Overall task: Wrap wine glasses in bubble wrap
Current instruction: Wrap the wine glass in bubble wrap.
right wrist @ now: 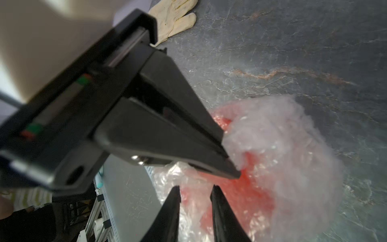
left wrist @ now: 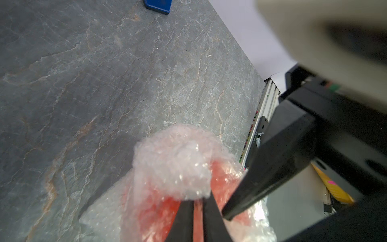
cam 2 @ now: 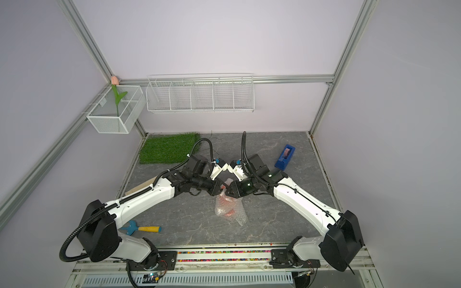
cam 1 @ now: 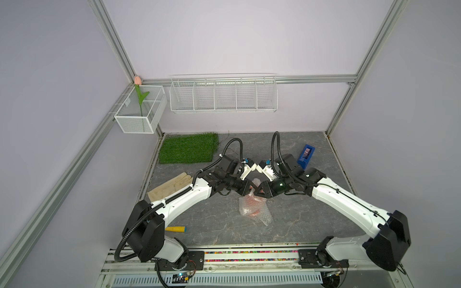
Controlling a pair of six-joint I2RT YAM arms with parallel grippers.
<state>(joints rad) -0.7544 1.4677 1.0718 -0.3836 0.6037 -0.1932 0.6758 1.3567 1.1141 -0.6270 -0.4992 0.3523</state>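
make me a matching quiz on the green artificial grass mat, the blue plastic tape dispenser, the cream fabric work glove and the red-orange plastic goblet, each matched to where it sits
Things
1. green artificial grass mat
2. blue plastic tape dispenser
3. cream fabric work glove
4. red-orange plastic goblet

Places
A. bundled in the clear bubble wrap, in the middle
B. far right part of the grey stone-pattern table
C. far left corner
D. left edge, nearer than the mat

Pairs: 1-C, 2-B, 3-D, 4-A
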